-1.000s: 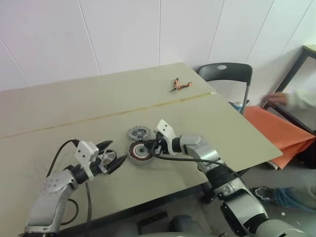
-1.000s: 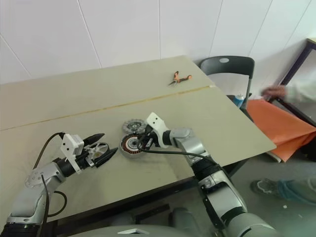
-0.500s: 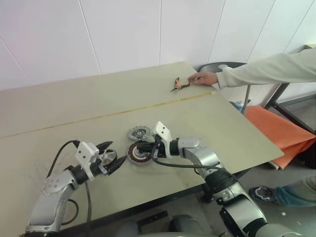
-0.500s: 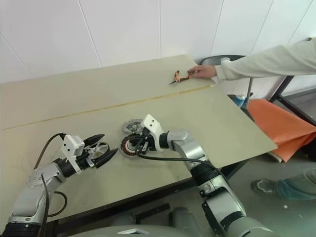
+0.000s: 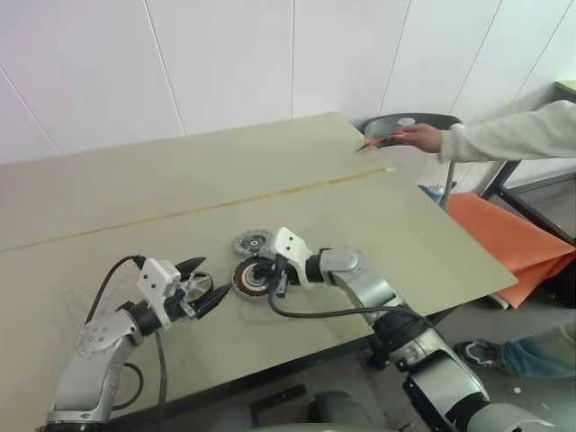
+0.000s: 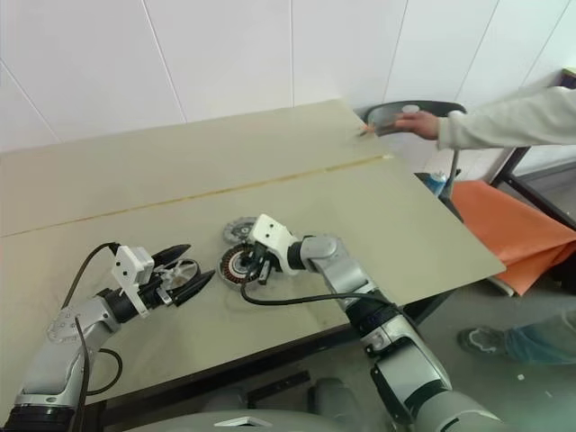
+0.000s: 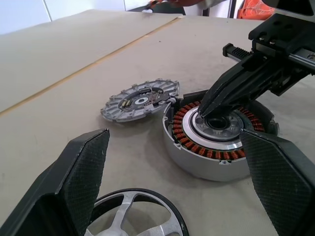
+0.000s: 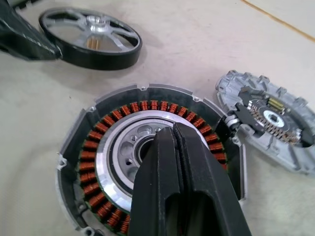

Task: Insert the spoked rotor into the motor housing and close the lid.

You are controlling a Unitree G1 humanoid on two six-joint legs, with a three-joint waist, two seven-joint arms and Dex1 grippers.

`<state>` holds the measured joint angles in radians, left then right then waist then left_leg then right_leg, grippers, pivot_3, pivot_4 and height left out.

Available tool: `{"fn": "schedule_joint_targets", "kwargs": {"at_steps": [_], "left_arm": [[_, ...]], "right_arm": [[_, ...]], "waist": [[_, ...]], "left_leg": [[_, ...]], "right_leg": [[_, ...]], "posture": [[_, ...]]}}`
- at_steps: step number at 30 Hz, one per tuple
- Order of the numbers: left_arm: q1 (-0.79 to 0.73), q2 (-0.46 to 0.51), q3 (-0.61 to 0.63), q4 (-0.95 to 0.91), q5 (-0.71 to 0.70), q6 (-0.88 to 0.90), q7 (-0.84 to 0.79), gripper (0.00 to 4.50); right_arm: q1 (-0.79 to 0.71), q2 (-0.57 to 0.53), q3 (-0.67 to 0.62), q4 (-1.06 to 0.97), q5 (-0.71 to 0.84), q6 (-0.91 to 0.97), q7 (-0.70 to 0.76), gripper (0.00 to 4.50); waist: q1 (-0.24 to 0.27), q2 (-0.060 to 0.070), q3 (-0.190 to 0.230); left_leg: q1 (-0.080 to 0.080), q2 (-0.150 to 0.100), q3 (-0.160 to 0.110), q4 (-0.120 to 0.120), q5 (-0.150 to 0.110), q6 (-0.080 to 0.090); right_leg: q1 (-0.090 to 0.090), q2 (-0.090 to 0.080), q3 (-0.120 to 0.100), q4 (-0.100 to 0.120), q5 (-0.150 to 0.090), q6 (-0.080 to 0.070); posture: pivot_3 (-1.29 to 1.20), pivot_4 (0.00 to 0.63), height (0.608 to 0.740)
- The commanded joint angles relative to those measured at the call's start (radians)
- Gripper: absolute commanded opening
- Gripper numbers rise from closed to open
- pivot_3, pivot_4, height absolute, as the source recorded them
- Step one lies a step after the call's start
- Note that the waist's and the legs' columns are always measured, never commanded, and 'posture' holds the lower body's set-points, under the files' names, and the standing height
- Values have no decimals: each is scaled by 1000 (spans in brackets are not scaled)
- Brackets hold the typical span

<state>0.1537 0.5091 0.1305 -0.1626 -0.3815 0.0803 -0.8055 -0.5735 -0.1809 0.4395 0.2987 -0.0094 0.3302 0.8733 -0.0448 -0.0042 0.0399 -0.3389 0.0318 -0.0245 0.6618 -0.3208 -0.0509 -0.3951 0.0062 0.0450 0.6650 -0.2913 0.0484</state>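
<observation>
1. Head views: the beige tabletop (image 5: pixel 378 225) with a thin yellowish seam across it carries the motor housing (image 5: pixel 254 277), a squat round puck with copper-orange windings inside a silver-grey casing, near its front edge; just behind the housing lies a flat silver-grey ribbed lid disc (image 5: pixel 253 243); to the housing's left lies the spoked rotor (image 5: pixel 194 287), a dark-rimmed wheel with silvery spokes, between the spread black fingers of the left gripper (image 5: pixel 205 285); the right gripper (image 5: pixel 264 273) reaches in from the right with its fingers clenched, over the housing's centre; at the tabletop's far right corner a person's hand (image 5: pixel 419 137) in a light sleeve holds a small orange-handled tool above a dark grey chair (image 5: pixel 409 126); an orange cloth (image 5: pixel 508 247) lies to the right of the tabletop.

2. Left wrist view: the left gripper (image 7: pixel 177 182) stands released, its two textured fingers wide apart, with the rotor's dark rim and silver spokes (image 7: pixel 135 216) between them; the motor housing (image 7: pixel 219 135) sits beyond, the right gripper's closed black tip at the hub beside its central bore; the lid disc (image 7: pixel 141 100) lies just beside the housing.

3. Right wrist view: the right gripper (image 8: pixel 173 142) is pressed shut, holding nothing, its tip over the housing's silver hub (image 8: pixel 133 155); the ring of copper windings circles it; the rotor (image 8: pixel 91 37) lies apart, flat on the tabletop; the lid disc (image 8: pixel 270 123) touches the housing's casing at one edge.
</observation>
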Motion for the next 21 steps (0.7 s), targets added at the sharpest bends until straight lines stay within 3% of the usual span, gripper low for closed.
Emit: {"fn": "schedule_joint_targets", "kwargs": {"at_steps": [1,14,21], "left_arm": [[-7,6,13,-8,-1,-25,-6,4500],[-25,5,3,-15,0,-16,4,4500],[-31,10,6,-45,-5,9,14,4500]], "right_arm": [[-11,-35,41,20,-53,30,17,41],[0,-101,85,-30,-56,110,118,41],[-34,-70,48,30,-81,60,13,41]], "waist": [[0,0,0],[2,0,-1],[2,0,-1]], "left_leg": [[0,0,0,0,0,0],[1,0,0,1,0,0],[1,0,0,1,0,0]], "right_leg": [[0,0,0,0,0,0],[2,0,0,0,0,0],[2,0,0,0,0,0]], "posture": [[0,0,740],[0,0,740],[0,0,740]]}}
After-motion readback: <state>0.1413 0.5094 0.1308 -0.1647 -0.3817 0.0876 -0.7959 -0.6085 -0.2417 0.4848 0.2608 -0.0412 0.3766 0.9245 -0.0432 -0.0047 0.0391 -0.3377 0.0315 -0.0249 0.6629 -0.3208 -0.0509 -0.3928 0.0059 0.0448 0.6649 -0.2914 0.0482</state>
